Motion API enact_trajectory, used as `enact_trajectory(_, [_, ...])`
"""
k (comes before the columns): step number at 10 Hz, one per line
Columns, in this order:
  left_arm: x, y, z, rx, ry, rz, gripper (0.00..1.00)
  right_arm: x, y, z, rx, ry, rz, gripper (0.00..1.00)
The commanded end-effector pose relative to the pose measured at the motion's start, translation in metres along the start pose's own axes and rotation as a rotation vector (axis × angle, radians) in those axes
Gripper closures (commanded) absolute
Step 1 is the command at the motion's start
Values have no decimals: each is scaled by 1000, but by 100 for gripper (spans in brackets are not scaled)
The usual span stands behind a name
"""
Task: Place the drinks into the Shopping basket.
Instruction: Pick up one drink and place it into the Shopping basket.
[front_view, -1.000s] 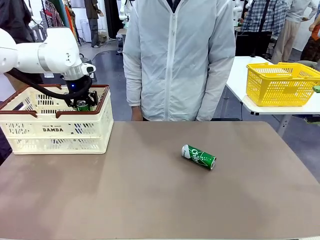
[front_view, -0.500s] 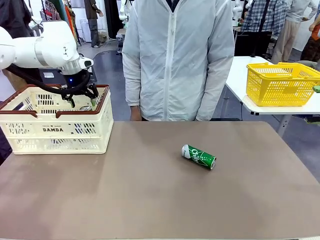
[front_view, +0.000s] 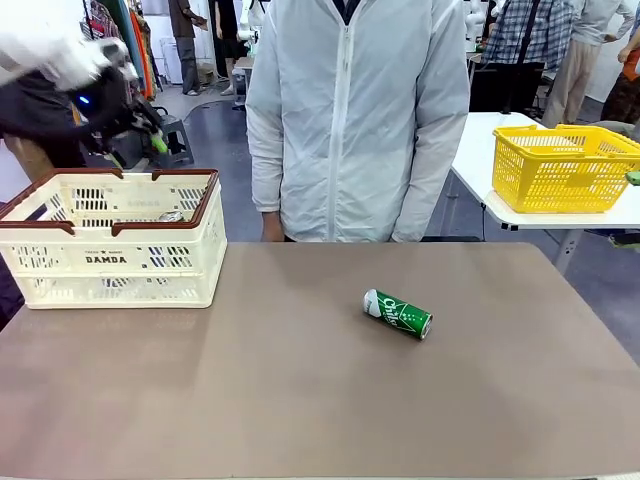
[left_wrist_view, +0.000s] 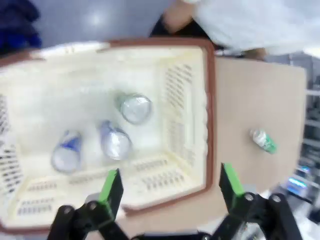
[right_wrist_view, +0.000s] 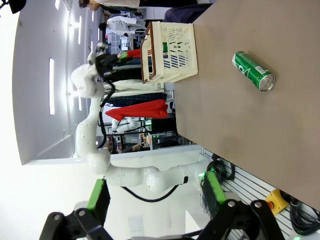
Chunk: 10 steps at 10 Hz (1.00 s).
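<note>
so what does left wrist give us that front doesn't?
Left wrist: looks down into the Shopping basket, with three cans on its floor, blurred. Front: the DAMDA print on the basket's side, and the yellow mesh basket on the side table. Both: the basket, the green can lying on the table, and the open left gripper.

1. The left hand hangs above the basket. Its green-padded fingers are spread wide with nothing between them.
2. Three cans sit inside the basket, silver tops toward the camera. A green-edged can is farthest in, and a blue can is at the left.
3. A green can lies on its side on the brown counter, well apart from the basket.
4. A person's white jacket shows beyond the counter, blurred.
</note>
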<state>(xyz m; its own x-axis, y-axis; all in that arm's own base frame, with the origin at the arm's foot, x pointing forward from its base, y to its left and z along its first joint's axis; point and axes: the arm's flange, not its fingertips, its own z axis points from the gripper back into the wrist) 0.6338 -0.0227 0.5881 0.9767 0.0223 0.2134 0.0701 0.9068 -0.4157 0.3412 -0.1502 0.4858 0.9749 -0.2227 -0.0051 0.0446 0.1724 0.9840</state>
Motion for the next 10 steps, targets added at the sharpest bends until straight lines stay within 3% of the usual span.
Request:
enact_trajectory(1, [-77,35,30,-319,49,-19,0,-1,4,2,-5,8,-15,0])
enact_trajectory(3, [-136,90,41,-637,114,-64,0,-1,4,2,-5,8,-15,0])
enact_trajectory(5, [-162,130,12,-725,41,49,0,-1,4,2,-5,8,-15,0])
enact_trajectory(6, [-182,155,-2,-828,19,32,0,-1,4,2,-5,8,-15,0])
enact_trajectory(7, [-196,179,-11,-874,-57,107,0,-1,4,2,-5,8,-15,0])
enact_trajectory(8, [-178,148,11,-765,43,22,0,-1,4,2,-5,8,-15,0])
enact_trajectory(10, [-178,148,11,-765,43,22,0,-1,4,2,-5,8,-15,0])
